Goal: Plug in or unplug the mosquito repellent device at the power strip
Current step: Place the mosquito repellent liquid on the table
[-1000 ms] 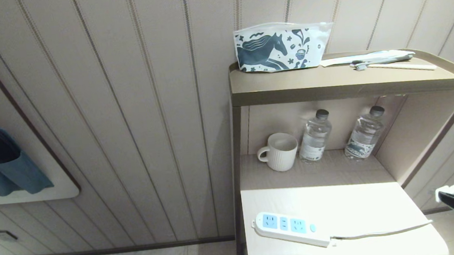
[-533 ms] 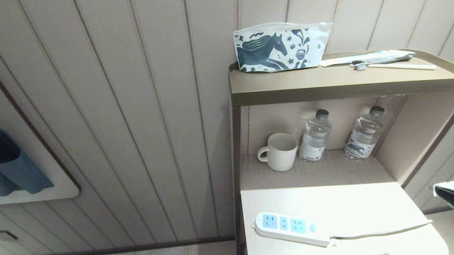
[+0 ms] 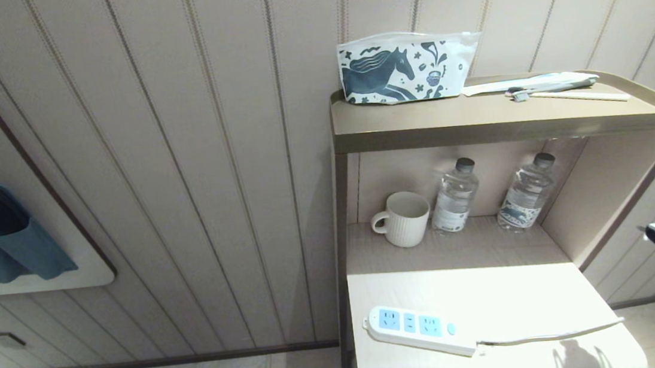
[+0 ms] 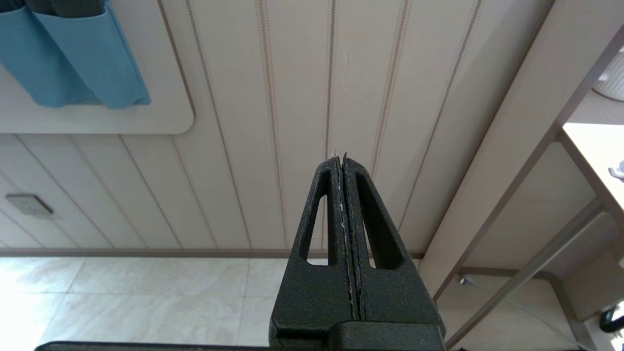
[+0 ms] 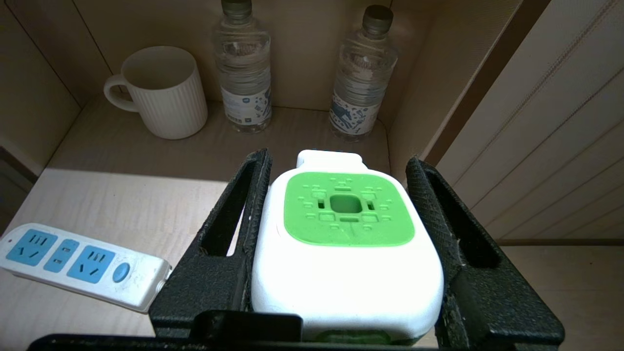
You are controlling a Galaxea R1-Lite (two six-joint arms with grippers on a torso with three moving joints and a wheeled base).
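Fingers of your right gripper (image 5: 341, 195) pinch the mosquito repellent device (image 5: 347, 243) by its white head, green face up, likely so the plug side stays free for a socket. In the head view it hangs off the table's (image 3: 494, 288) right edge, well apart from the power strip (image 3: 418, 330), whose sockets are all bare. Only the head view shows the green bottle below the grip; only the wrist view shows both fingers against the head. Your left gripper (image 4: 343, 165) is pressed together, parked facing the wall.
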